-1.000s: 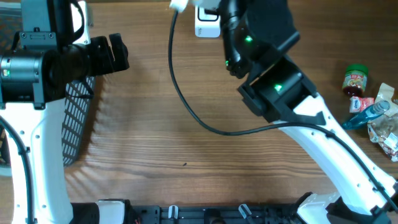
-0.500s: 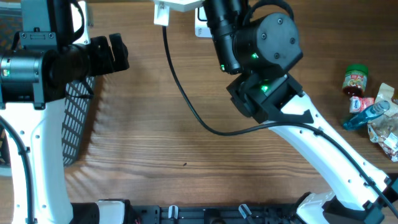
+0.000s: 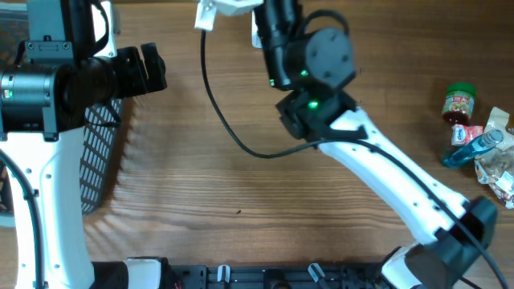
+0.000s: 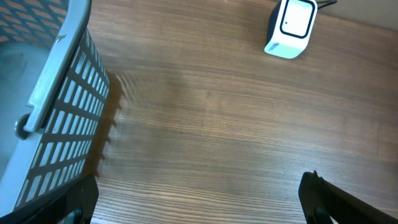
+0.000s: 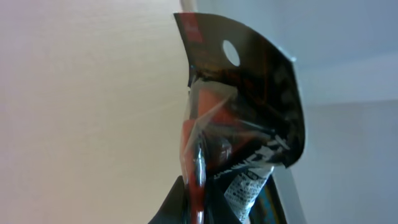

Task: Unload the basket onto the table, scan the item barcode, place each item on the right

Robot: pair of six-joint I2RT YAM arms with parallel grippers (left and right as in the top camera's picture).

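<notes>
One packet (image 5: 242,124), one scanner (image 4: 291,28), one basket (image 4: 56,124)

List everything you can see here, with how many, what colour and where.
wooden table: one, brown, beneath everything
slotted plastic basket: one, grey, left edge
box-shaped barcode scanner: one, white with black face, far edge
small jar: one, green lid, red label, right side
pile of wrapped goods: count unclear, blue, white, red, right edge
glossy plastic packet: one, black and red, held up in right claw
cable: one, black, looping from right arm
left claw: one, black, open, near the basket
right claw: one, black, shut on packet
</notes>
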